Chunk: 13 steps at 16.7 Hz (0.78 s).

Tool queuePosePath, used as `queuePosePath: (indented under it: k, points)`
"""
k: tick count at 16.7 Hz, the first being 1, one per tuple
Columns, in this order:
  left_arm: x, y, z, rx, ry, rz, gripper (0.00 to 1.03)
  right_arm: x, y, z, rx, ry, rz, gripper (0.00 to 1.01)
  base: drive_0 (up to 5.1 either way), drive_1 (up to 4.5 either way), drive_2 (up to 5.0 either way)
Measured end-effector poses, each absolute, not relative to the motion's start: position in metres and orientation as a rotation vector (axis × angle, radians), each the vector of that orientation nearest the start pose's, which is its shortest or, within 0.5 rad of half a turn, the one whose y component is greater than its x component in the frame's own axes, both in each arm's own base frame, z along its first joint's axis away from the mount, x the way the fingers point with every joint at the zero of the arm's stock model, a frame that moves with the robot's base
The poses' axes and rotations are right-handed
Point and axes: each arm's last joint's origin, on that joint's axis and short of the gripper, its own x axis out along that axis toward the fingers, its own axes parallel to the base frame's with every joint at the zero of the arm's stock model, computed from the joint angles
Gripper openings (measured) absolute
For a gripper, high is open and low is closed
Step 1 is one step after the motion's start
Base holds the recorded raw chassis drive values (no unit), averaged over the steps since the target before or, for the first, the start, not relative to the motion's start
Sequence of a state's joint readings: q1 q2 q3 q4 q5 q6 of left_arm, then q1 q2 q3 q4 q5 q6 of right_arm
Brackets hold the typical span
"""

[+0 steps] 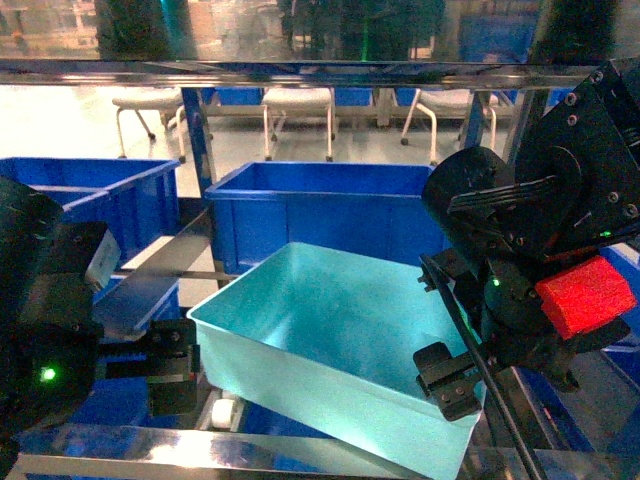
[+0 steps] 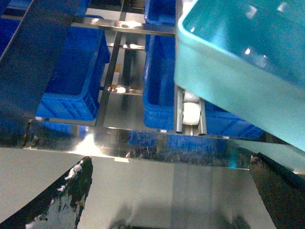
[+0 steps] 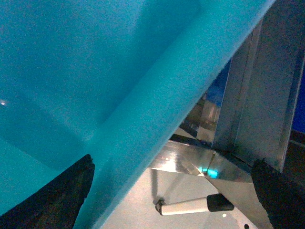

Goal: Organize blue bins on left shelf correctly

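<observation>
A light turquoise blue bin [image 1: 330, 340] lies skewed and tilted on the left shelf's roller track [image 2: 191, 112], its front corner reaching over the shiny front crossbar [image 1: 200, 450]. My left gripper [image 1: 175, 365] hangs open just off the bin's left front corner. In the left wrist view the gripper [image 2: 170, 160] has only the crossbar and floor between its fingers, with the bin [image 2: 248, 62] up to the right. My right gripper [image 1: 450, 380] is open at the bin's right front corner. In its wrist view the gripper [image 3: 175, 160] straddles the bin's wall [image 3: 157, 105], which runs beside the left finger [image 3: 57, 200].
Darker royal-blue bins stand behind [image 1: 320, 215] and to the left [image 1: 100, 195], with more on lower levels [image 2: 71, 81]. A steel upright [image 3: 248, 95] rises right of the bin. A white bar with a black end [image 3: 190, 206] lies on the floor below. Chairs [image 1: 295, 105] stand far behind.
</observation>
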<state>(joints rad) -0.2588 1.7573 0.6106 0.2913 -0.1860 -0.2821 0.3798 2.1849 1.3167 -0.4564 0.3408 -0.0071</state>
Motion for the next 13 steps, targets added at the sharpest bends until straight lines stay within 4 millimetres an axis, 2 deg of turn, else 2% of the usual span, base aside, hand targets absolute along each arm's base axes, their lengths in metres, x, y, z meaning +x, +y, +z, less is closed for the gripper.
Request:
queuePosePath:
  k: [4,7,9,13]
  points:
    - [0.257,-0.067,0.111,-0.089,0.771,0.077,0.98,0.355,0.131,0.090,-0.465,1.205,0.032,0.98,0.0,0.00,0.0]
    - [0.244,-0.071,0.118,-0.088,0.783,0.066,0.98,0.342,0.129,0.098,-0.463,1.180,0.041,0.98,0.0,0.00,0.0]
    - [0.230,-0.069,0.128,-0.101,0.775,0.076,0.98,0.323,0.127,0.108,-0.444,1.165,0.053,0.98,0.0,0.00,0.0]
    - [0.215,-0.061,0.133,-0.126,0.793,0.102,0.98,0.289,0.122,0.131,-0.397,1.119,0.051,0.98,0.0,0.00,0.0]
